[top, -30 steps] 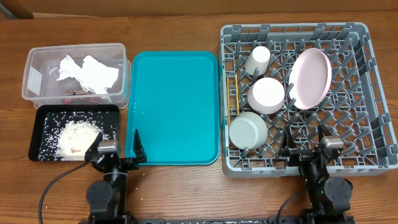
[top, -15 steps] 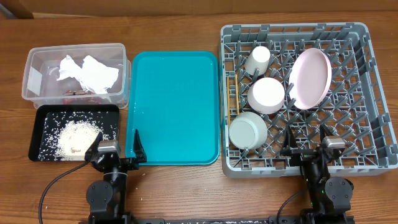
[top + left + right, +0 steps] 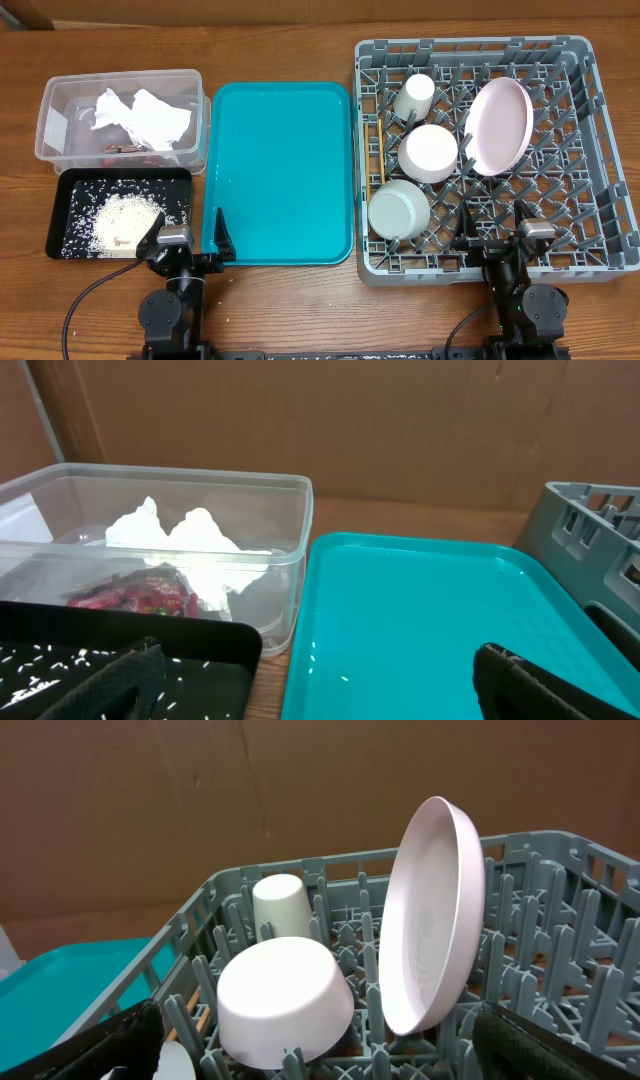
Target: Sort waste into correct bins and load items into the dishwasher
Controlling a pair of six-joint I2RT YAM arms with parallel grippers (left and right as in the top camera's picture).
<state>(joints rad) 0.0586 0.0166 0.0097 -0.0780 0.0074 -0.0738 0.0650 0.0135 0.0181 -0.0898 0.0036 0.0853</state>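
Pink plate (image 3: 432, 915) upright in rack (image 3: 545, 935)

bright, even light; soft shadows; small glints on teal tray (image 3: 420, 610); sharp focus.

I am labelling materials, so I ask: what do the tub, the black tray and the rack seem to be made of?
Tub: clear plastic; the napkins show through its walls. Black tray: probably plastic, glossy; light glints on its rim. Rack: grey moulded plastic, matte, judging by its lattice walls and pegs.
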